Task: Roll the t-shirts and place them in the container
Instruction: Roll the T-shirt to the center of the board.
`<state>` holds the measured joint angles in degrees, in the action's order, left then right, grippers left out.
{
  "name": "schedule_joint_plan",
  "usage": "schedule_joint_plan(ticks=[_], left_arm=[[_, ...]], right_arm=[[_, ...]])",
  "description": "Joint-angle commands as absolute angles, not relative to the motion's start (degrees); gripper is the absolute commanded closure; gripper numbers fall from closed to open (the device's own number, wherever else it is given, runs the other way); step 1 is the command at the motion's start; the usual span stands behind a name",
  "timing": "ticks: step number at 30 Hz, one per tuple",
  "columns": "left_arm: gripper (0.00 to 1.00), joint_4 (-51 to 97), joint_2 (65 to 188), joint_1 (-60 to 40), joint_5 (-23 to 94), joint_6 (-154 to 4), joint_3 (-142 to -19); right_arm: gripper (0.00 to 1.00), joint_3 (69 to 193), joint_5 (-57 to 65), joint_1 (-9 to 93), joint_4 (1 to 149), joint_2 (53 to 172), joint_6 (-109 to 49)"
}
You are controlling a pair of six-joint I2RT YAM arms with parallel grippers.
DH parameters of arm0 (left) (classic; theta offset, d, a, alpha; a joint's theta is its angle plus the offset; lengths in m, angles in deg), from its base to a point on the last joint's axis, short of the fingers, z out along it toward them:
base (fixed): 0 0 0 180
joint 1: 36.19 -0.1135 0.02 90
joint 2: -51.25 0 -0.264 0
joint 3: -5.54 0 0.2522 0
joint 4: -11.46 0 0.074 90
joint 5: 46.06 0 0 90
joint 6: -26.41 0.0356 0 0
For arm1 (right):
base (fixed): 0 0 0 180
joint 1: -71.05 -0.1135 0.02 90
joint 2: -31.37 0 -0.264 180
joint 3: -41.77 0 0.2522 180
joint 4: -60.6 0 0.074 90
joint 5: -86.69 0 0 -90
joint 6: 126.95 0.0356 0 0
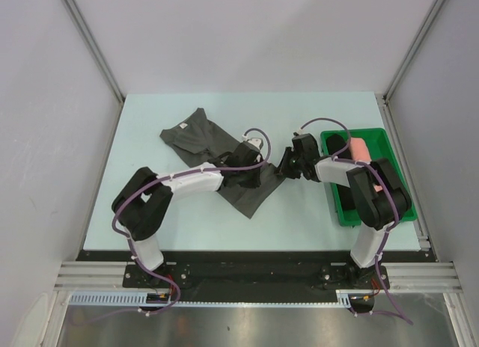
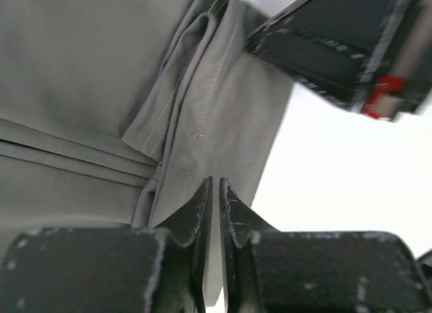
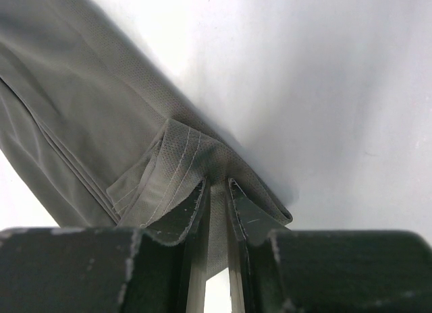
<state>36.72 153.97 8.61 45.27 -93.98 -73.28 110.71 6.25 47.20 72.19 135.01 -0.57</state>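
Note:
The charcoal grey t-shirt [image 1: 196,136] lies crumpled on the table, running diagonally from the back left towards the middle. My left gripper [image 1: 258,167] is shut and empty just above it near its right edge; in the left wrist view [image 2: 215,181] grey fabric [image 2: 101,77] lies beyond the jaws. My right gripper [image 1: 285,166] is shut on the shirt's right corner; in the right wrist view [image 3: 217,183] the stitched hem [image 3: 172,164] is pinched between the jaws. The salmon pink t-shirt [image 1: 361,149] lies in the green tray [image 1: 389,149]. A dark bundle [image 1: 337,146] beside it looks like the black t-shirt.
The green tray stands at the right edge of the table, partly under my right arm. The two grippers are close together at mid-table; the right gripper [image 2: 351,50] shows in the left wrist view. Grey walls enclose the table on three sides.

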Motion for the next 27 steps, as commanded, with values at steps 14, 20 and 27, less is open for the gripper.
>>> schedule_joint_plan(ticks=[14, 20, 27], left_arm=[[0.93, 34.19, 155.39, 8.28, 44.82, -94.7, -70.45], [0.94, 33.83, 156.98, 8.28, 45.0, -94.35, -70.1], [0.94, 34.01, 155.67, 8.28, 45.7, -93.82, -69.57]], right_arm=[[0.81, 110.9, 5.48, 47.68, 71.64, 133.59, -0.74], [0.81, 110.9, 4.77, 47.76, 72.69, 132.71, -1.44], [0.81, 110.9, 4.25, 47.24, 73.22, 130.17, -2.14]])
